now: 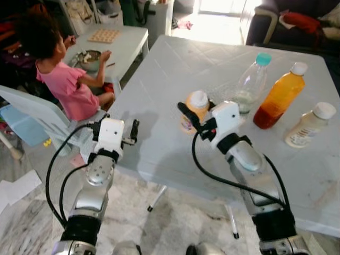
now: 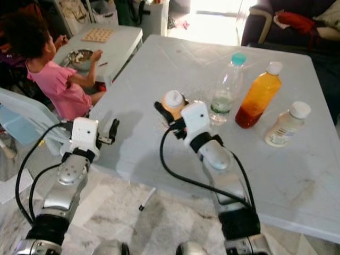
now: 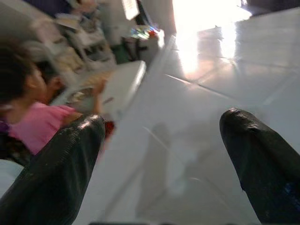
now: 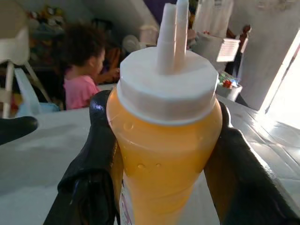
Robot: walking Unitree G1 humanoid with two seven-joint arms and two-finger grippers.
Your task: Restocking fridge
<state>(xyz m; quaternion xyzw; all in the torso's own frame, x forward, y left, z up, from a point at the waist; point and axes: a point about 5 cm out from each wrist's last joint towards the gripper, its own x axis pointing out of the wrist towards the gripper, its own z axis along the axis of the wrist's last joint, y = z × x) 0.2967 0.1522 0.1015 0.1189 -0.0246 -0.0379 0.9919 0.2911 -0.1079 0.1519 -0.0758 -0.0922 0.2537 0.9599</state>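
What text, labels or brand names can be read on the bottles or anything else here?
None can be read.
Yellow sauce bottle held between the right tool's fingers: a label edge shows low on it, print too blurred.
Clear water bottle, orange juice bottle, cream bottle: no legible label.
White table: no markings.

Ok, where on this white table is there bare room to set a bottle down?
The near-left part of the table, between the left tool and the squeeze bottle held in the right tool, is bare. So is the far end toward the window. It is crowded at right: clear bottle, orange bottle, cream bottle.
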